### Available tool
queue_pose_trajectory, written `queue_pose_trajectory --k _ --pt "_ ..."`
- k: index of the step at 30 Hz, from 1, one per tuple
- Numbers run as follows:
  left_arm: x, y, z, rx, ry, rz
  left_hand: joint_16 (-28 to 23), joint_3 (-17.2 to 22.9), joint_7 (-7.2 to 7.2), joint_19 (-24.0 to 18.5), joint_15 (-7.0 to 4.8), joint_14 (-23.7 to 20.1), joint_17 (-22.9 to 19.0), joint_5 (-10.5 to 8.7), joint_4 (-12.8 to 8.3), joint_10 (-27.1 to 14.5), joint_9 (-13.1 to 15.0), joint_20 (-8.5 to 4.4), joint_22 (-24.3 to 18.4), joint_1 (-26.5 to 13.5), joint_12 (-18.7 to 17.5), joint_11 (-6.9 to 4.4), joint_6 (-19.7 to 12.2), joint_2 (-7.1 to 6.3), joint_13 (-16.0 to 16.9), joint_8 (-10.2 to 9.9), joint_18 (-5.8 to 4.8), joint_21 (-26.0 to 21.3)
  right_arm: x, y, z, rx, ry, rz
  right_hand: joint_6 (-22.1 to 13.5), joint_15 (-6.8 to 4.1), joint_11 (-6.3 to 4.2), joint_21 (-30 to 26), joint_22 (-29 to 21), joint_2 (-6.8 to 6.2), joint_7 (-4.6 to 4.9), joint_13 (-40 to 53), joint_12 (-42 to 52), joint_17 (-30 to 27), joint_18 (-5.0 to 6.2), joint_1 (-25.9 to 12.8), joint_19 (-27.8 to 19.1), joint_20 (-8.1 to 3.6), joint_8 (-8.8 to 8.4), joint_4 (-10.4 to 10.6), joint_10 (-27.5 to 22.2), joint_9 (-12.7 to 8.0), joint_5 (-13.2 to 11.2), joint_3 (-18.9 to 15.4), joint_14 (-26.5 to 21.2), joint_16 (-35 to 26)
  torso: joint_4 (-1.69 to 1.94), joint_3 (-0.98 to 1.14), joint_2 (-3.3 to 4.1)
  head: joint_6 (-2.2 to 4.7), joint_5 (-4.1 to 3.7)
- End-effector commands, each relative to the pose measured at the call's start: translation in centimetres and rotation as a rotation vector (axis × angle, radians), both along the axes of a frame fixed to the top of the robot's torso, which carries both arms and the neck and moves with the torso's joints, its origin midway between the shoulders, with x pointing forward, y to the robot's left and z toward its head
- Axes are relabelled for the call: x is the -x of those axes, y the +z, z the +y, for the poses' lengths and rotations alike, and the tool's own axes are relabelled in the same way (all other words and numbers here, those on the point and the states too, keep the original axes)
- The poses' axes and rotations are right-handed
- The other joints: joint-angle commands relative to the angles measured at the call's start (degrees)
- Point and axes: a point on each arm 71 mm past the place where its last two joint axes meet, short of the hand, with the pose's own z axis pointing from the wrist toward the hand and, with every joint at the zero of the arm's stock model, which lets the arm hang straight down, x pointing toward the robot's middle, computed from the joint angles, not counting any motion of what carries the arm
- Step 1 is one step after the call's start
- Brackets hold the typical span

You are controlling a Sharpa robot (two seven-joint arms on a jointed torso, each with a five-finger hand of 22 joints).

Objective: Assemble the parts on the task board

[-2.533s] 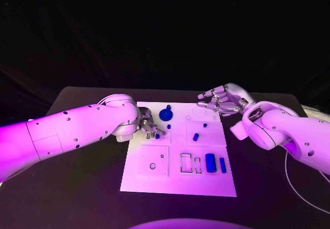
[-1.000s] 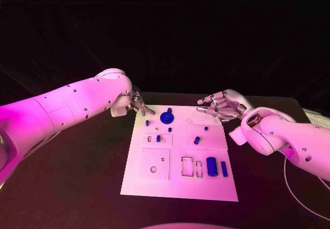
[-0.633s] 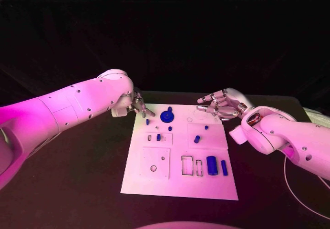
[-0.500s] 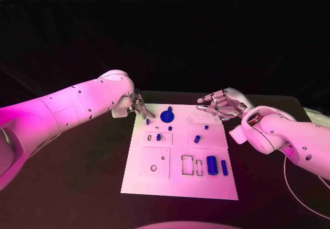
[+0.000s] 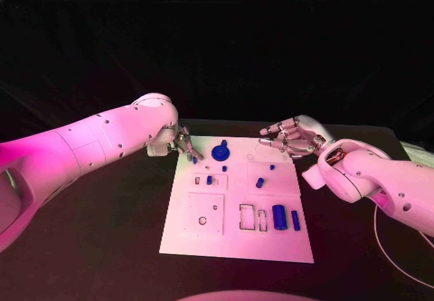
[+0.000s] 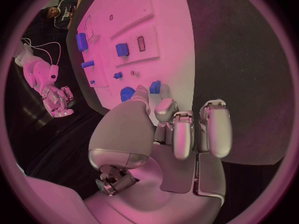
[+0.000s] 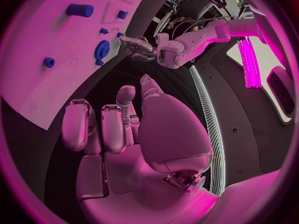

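The left hand (image 5: 179, 143) hovers at the board's (image 5: 237, 241) far left corner, its fingers (image 6: 212, 129) curled just above a small blue peg (image 5: 194, 159) standing near that edge; whether they pinch it or only close beside it I cannot tell, since the palm hides the fingertips in the left wrist view. This looks like the picking step for that peg, and the next move calls for a firm pinch, then a lift toward an empty socket. Further along the far edge sits the blue gear (image 5: 219, 150), with more pegs (image 5: 259, 183) mid-board and two blue blocks (image 5: 280, 216) beside open slots (image 5: 244, 215) near the right edge. The right hand (image 5: 294, 136) hangs over the far right corner, fingers loosely spread, holding nothing. Socket shapes are rectangular and round.
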Motion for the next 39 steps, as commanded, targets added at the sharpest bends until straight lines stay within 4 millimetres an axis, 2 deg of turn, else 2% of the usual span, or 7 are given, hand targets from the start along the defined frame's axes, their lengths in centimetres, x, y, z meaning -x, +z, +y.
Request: queue_pose_trajectory --k 1,8,17,29,32,36,39 --pt "0.22 -0.21 -0.29 -0.009 -0.022 0.032 0.2 0.2 0.10 1.7 -0.24 6.1 15.1 0.11 -0.3 0.6 0.1 -0.22 7.2 0.6 0.3 -0.06 0.3 0.37 0.1 0.2 -0.25 0.4 0.07 0.05 0.17 -0.003 0.013 -0.009 0.0 0.24 0.15 -0.2 -0.1 0.24 -0.24 0.0 0.0 0.0 1.17 -0.2 -0.2 -0.04 0.21 0.0 -0.3 0.1 0.2 -0.4 2.0 -0.2 -0.05 -0.02 0.05 -0.06 0.02" --pt "0.18 -0.36 -0.43 0.004 -0.011 0.023 0.2 0.6 0.02 1.7 -0.31 6.1 15.1 0.12 -0.4 0.7 0.2 -0.30 7.2 1.4 0.4 -0.14 0.5 0.90 0.1 0.3 -0.26 0.4 0.07 0.04 0.19 -0.003 0.014 -0.009 0.0 0.24 0.15 -0.2 -0.1 0.24 -0.24 0.0 0.0 0.0 1.17 -0.2 -0.2 -0.04 0.21 0.0 -0.3 0.1 0.2 -0.4 2.0 -0.2 -0.03 -0.03 0.02 -0.18 -0.10" --pt "-0.04 -0.33 -0.35 0.025 0.018 -0.008 0.2 3.7 -0.25 1.7 -0.55 6.1 15.1 0.15 -1.6 0.6 0.4 -0.53 7.2 5.7 0.2 -0.40 0.2 3.51 -0.1 0.2 -0.24 0.2 0.05 0.00 0.21 -0.002 0.016 -0.006 0.0 0.24 0.15 -0.3 -0.1 0.29 -0.24 0.0 0.0 0.0 1.17 -0.1 -0.1 -0.04 0.21 0.0 -0.3 0.1 0.3 -0.5 2.0 -0.2 0.00 0.00 0.02 -0.30 -0.26" --pt "0.03 -0.40 -0.32 0.023 0.015 0.006 0.2 2.3 -0.13 1.8 -0.46 6.1 15.1 0.02 -0.2 1.0 0.8 -0.50 7.5 3.8 0.7 -0.29 0.7 1.27 0.3 0.7 -0.31 0.4 0.01 -0.03 0.29 -0.002 0.019 -0.004 0.0 0.24 0.15 -0.3 -0.1 0.35 -0.24 0.0 0.0 0.0 1.17 -0.1 -0.1 -0.04 0.21 0.0 -0.3 0.1 0.4 -0.5 2.0 -0.2 0.03 0.01 0.01 -0.42 -0.26" --pt "0.00 -0.38 -0.26 0.025 0.021 0.002 0.2 2.5 -0.24 1.8 -0.48 6.1 15.1 0.07 -0.2 1.1 0.9 -0.51 7.5 3.9 0.8 -0.36 0.9 1.45 0.3 0.8 -0.31 0.4 0.00 -0.04 0.30 -0.002 0.019 -0.004 0.0 0.24 0.15 -0.3 -0.1 0.35 -0.24 0.0 0.0 0.0 1.17 -0.1 -0.1 -0.04 0.21 0.0 -0.3 0.1 0.4 -0.5 2.0 -0.2 0.03 0.00 0.02 -0.43 -0.28" --pt "-0.09 -0.32 -0.09 0.038 0.038 -0.011 0.2 7.5 -1.07 1.8 -1.12 6.1 15.1 0.46 -3.7 0.9 1.1 -0.93 7.5 10.6 0.6 -1.11 0.0 4.25 0.2 0.5 -0.27 0.3 -0.02 -0.06 0.31 -0.001 0.019 -0.003 0.0 0.24 0.15 -0.3 -0.1 0.37 -0.23 0.0 0.0 0.0 1.18 -0.1 -0.2 -0.04 0.21 0.0 -0.3 0.1 0.4 -0.5 2.0 -0.2 0.00 0.02 -0.01 -0.45 -0.25" --pt "-0.11 -0.30 0.07 0.054 0.051 -0.013 0.2 13.3 -0.70 1.8 -1.21 6.1 15.1 3.65 -6.2 0.3 1.1 -1.28 7.5 14.7 -0.2 -0.97 -1.1 4.32 -0.3 -0.1 -0.26 0.2 -0.04 -0.09 0.30 -0.001 0.020 -0.001 0.0 0.24 0.15 -0.3 -0.1 0.37 -0.23 -0.1 0.0 0.0 1.18 -0.1 -0.2 -0.05 0.21 0.0 -0.3 0.1 0.4 -0.5 2.0 -0.2 0.04 0.04 -0.01 -0.40 -0.34"
